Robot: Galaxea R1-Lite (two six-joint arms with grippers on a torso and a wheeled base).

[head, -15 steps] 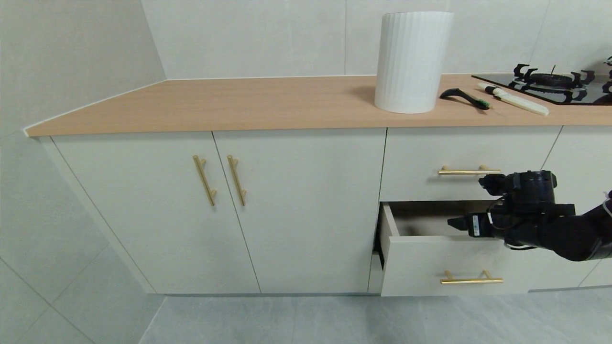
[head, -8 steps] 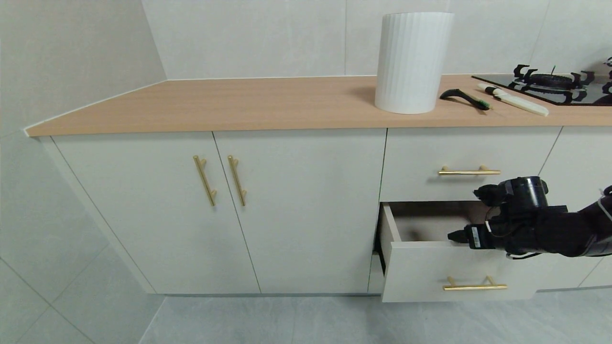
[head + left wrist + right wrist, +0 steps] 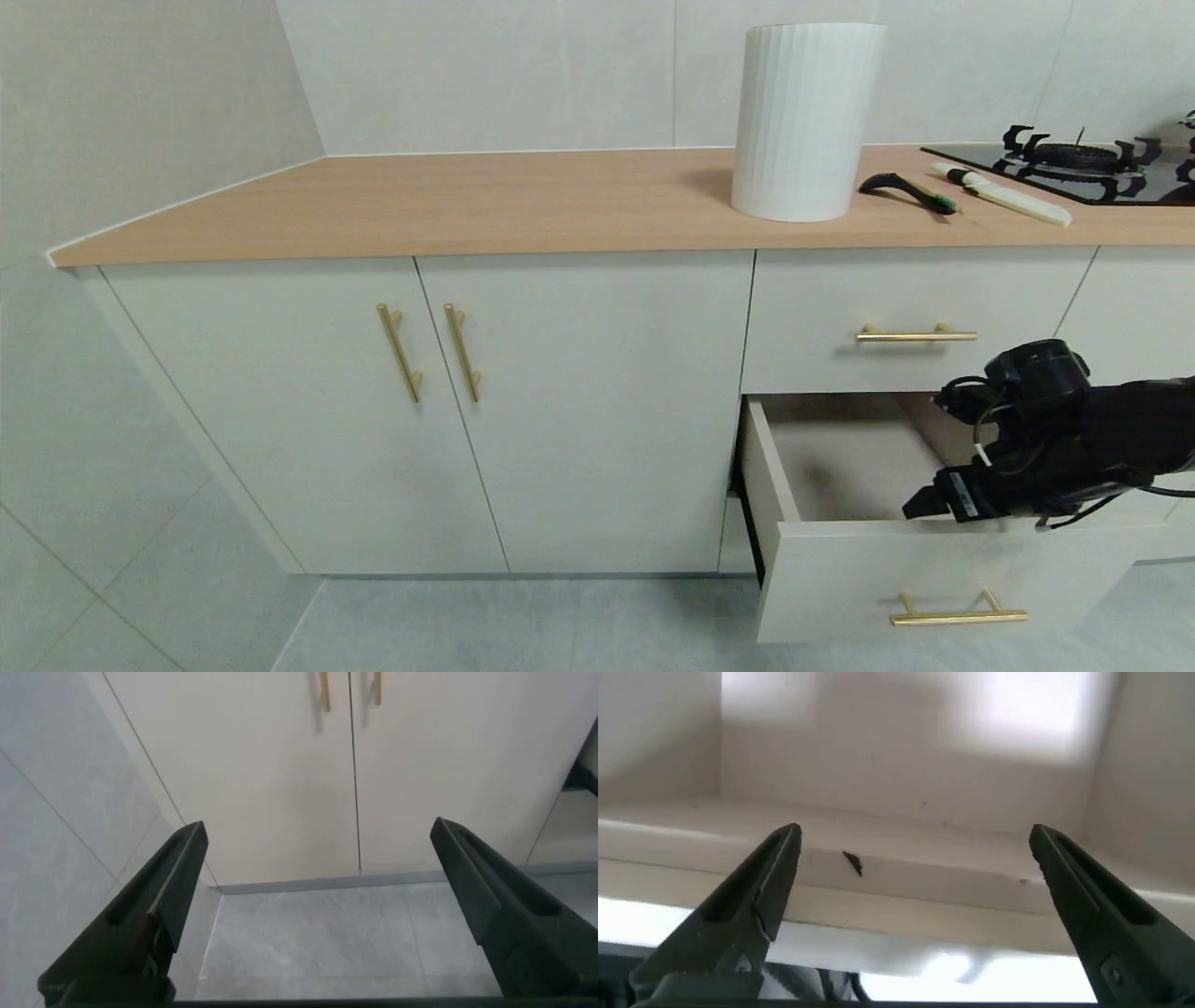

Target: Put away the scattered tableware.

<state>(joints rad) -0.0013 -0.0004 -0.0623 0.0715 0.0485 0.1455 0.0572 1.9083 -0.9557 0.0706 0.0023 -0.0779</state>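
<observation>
One lower drawer (image 3: 840,579) stands open, right end effector (image 3: 920,506) spread over its front edge, left end effector (image 3: 318,831) spread.

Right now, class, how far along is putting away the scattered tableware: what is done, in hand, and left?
Done: the lower drawer stands open. In hand: the right gripper, open and empty, sits at the drawer's front edge. Left: the black-handled utensil and white knife lie on the countertop, not yet stowed; the drawer needs shutting.
</observation>
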